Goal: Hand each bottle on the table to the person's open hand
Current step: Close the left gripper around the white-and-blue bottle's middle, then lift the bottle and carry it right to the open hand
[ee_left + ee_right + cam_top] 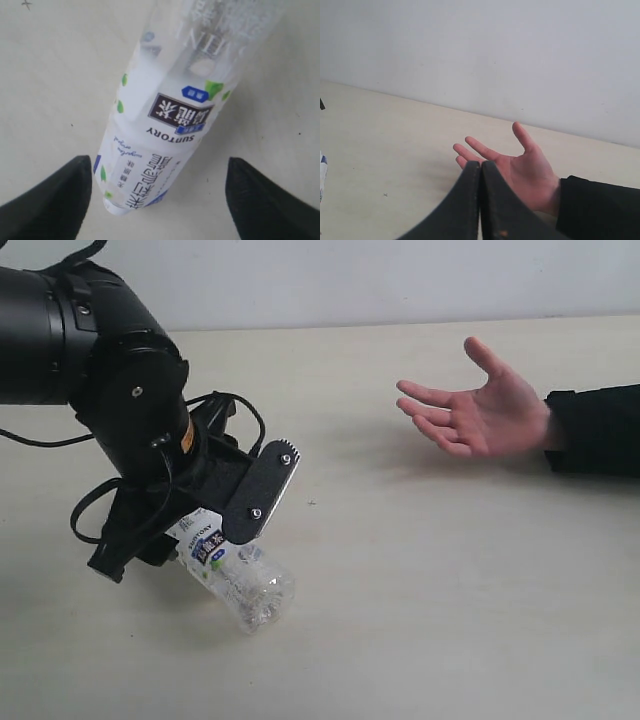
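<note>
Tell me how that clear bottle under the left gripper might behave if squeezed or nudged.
The bottle looks empty, so probably light. It seems to lie sideways, so a nudge may roll it. Its thin plastic might dent in the left gripper.

The small clear plastic bottle (245, 585) wears a white label (150, 165) dotted with green leaves, with a dark purplish panel of white characters, little blue tags and dark lettering. The wide flat bench (450, 590) is pale beige with a few tiny dark specks. The left claw (159, 185) is matte black with silvery screw heads (285, 457) and an orange sticker (186, 435) above it; the right claw (480, 167) is black too. The open human hand (480, 410) is pinkish and light-skinned, its sleeve cuff (600, 430) black. The wall (350, 280) is plain greyish white.
</note>
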